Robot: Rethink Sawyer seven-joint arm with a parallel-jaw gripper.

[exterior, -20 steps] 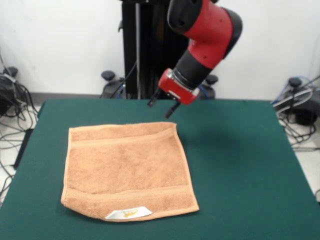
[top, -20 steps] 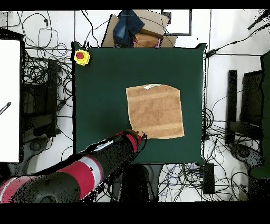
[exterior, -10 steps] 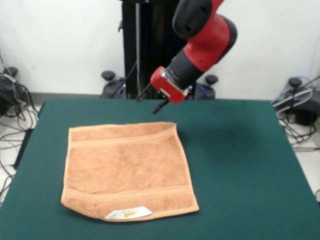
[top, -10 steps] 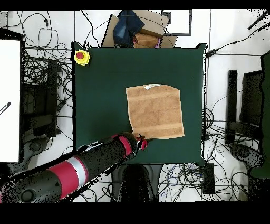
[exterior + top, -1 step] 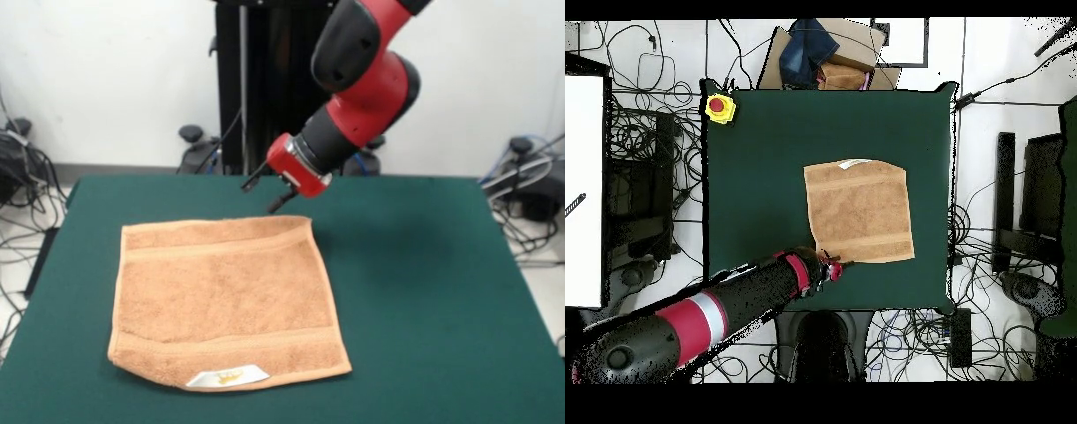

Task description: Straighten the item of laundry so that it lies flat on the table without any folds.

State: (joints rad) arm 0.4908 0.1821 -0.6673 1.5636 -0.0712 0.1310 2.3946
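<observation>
A towel (image 5: 227,300) lies spread on the table (image 5: 424,300), left of centre in the front view and about midway between the front and back edges. Its label (image 5: 227,377) sits on the towel's front edge. My gripper (image 5: 261,196) hangs in the air above the table, just behind the towel's far right corner, not touching it. In the overhead view, a button (image 5: 718,106) sits on the table's top left corner, well apart from the towel.
</observation>
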